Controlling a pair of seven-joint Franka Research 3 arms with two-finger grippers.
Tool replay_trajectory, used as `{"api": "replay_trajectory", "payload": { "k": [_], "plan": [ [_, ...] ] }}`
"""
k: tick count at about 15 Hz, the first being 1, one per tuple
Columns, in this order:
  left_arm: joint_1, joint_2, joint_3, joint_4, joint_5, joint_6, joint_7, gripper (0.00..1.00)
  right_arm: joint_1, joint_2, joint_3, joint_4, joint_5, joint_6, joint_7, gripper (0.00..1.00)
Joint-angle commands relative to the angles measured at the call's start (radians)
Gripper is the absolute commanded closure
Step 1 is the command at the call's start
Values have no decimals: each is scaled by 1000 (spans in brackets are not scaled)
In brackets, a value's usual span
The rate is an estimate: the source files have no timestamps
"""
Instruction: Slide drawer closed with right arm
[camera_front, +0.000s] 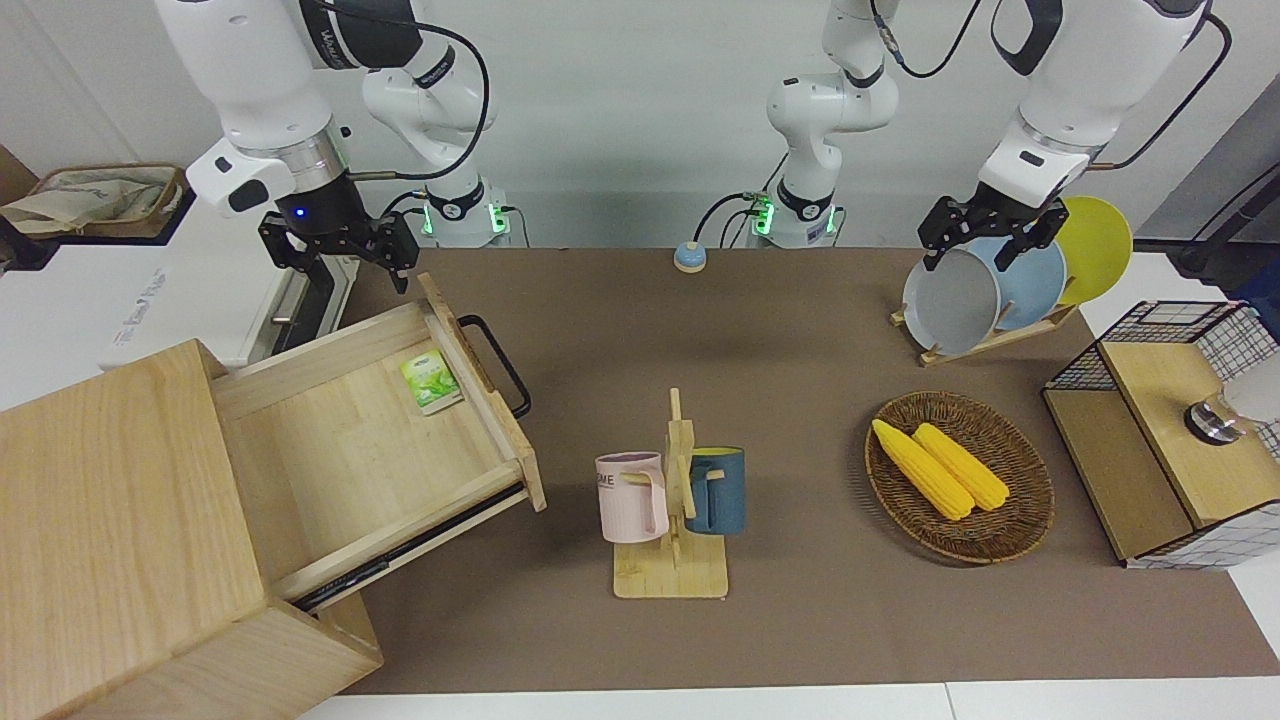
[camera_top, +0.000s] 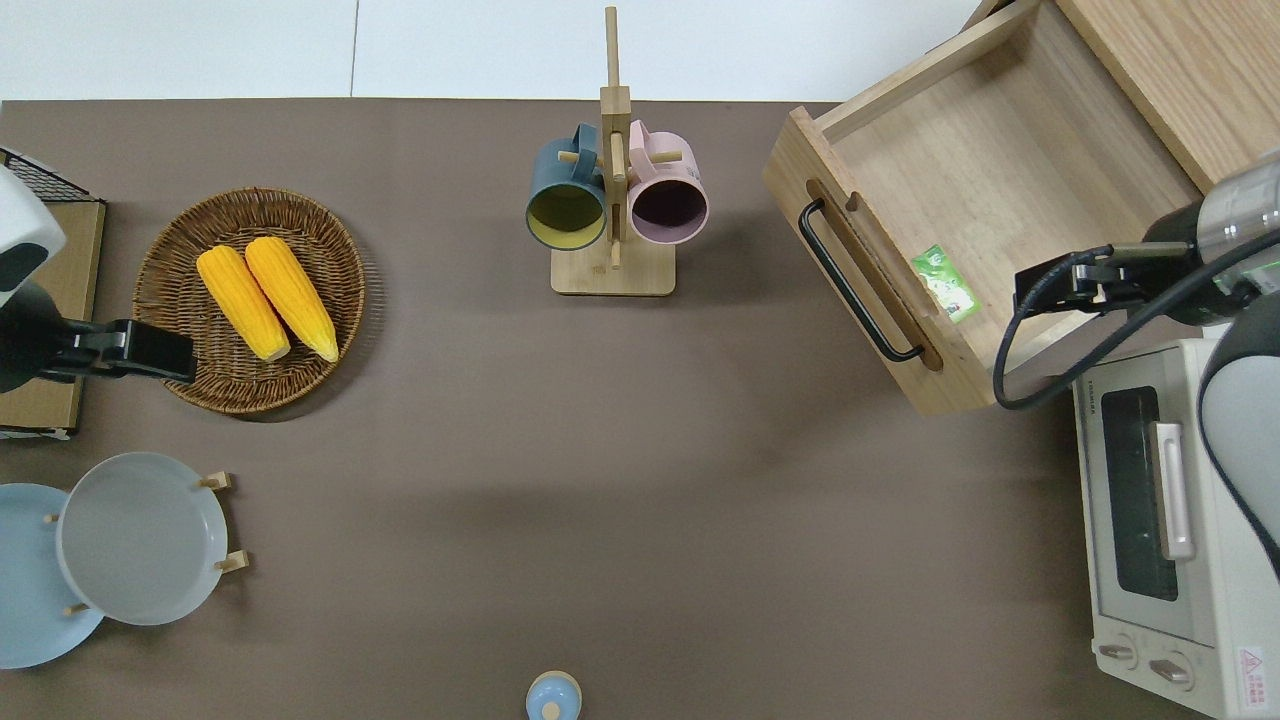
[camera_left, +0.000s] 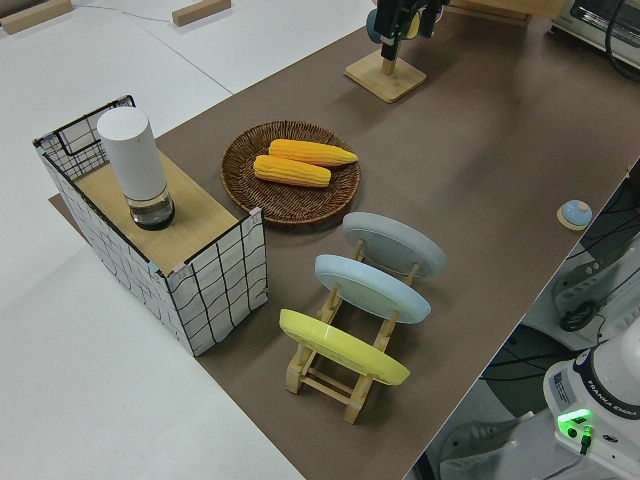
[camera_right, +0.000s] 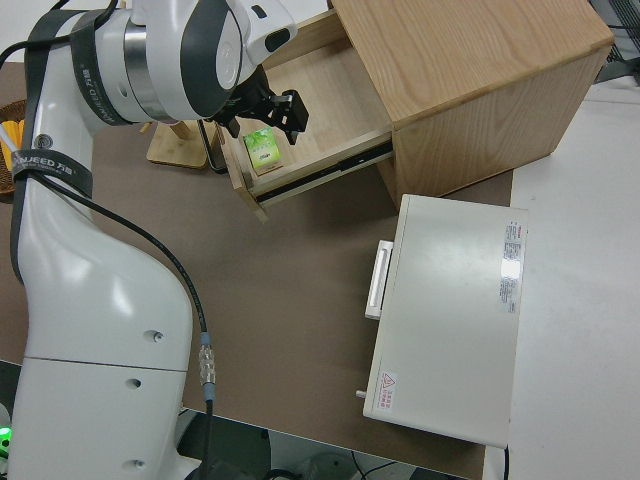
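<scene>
The drawer (camera_front: 370, 450) is pulled well out of the pale-wood cabinet (camera_front: 110, 520) at the right arm's end of the table. Its black loop handle (camera_front: 497, 365) faces the table's middle. A green packet (camera_front: 431, 381) lies inside, against the front panel. My right gripper (camera_front: 340, 262), blue light on its wrist, is open and empty. The overhead view shows the right gripper (camera_top: 1050, 288) over the drawer's (camera_top: 960, 170) side wall nearer the robots, beside the packet (camera_top: 946, 283) and off the handle (camera_top: 855, 285). The left arm is parked, its gripper (camera_front: 990, 240) open.
A white toaster oven (camera_top: 1150, 500) stands nearer the robots than the drawer. A mug rack (camera_front: 672, 500) with two mugs stands just off the drawer's front. A basket of corn (camera_front: 960, 475), a plate rack (camera_front: 985, 290) and a wire-mesh box (camera_front: 1160, 440) are at the left arm's end.
</scene>
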Motion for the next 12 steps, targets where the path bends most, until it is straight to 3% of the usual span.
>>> {"api": "replay_trajectory", "payload": {
  "k": [1, 12],
  "plan": [
    [4, 11, -6, 26, 17, -20, 10, 7, -25, -15, 9, -8, -9, 0, -29, 15],
    [4, 11, -6, 26, 17, -20, 10, 7, -41, -17, 8, -7, -5, -2, -63, 17]
  ]
}}
